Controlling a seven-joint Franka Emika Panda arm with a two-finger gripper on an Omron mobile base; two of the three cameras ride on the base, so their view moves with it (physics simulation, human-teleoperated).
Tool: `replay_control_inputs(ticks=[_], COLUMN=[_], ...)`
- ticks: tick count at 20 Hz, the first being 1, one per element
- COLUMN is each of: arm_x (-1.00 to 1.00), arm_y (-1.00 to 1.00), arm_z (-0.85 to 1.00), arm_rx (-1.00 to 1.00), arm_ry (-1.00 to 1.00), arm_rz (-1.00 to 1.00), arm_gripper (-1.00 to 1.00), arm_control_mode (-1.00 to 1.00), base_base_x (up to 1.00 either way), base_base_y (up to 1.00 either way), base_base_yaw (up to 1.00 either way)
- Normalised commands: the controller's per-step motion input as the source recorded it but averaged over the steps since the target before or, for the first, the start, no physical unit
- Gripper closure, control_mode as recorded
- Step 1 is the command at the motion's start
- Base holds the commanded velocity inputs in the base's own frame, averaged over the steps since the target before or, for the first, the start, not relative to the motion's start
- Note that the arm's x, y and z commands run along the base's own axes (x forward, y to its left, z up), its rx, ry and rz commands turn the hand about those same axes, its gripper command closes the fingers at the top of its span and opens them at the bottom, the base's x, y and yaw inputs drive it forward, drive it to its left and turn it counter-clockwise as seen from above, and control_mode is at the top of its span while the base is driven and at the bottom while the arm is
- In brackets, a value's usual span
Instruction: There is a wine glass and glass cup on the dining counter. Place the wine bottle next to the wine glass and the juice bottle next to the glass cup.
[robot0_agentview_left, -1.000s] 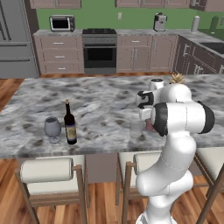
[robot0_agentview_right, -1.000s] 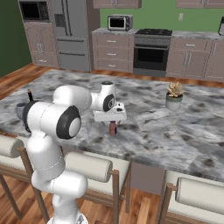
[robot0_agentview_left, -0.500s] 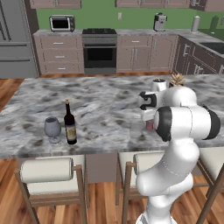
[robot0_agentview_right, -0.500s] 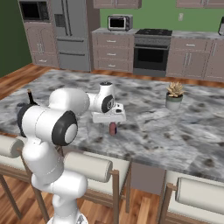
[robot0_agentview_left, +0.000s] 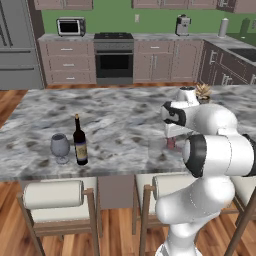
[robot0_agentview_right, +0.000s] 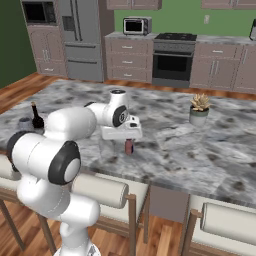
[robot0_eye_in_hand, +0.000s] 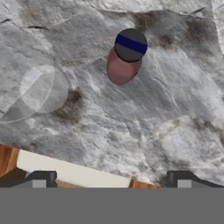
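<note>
Marbled grey stone tops the desk (robot0_agentview_left: 115, 120). In the left base view the wine glass (robot0_agentview_left: 60, 147) stands near the desk's front edge toward its left end, with the dark wine bottle (robot0_agentview_left: 80, 142) just beside it; the juice bottle (robot0_agentview_left: 171, 144) peeks out under the arm, well apart from them.

In the right base view the juice bottle (robot0_agentview_right: 129, 146) stands upright below the claw (robot0_agentview_right: 121, 133), near the front edge.

In the hand view the claw (robot0_eye_in_hand: 109, 178) is spread wide and holds nothing. The juice bottle (robot0_eye_in_hand: 124, 59) stands apart from the fingertips (robot0_eye_in_hand: 40, 177), with the glass cup (robot0_eye_in_hand: 28, 85) near it.
</note>
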Motion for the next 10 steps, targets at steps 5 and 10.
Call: replay_control_inputs(ticks=[5, 10], arm_x=[-0.47, -0.54], arm_y=[0.08, 0.14], arm_z=[0.33, 0.22], arm_rx=[0.0, 0.0], arm_ry=[0.0, 0.0], arm_rz=[0.0, 0.0], arm_gripper=[-1.0, -1.0], arm_control_mode=[-1.0, -1.0], base_base_x=[0.0, 0.0], base_base_y=[0.0, 0.0], base_base_yaw=[0.0, 0.0])
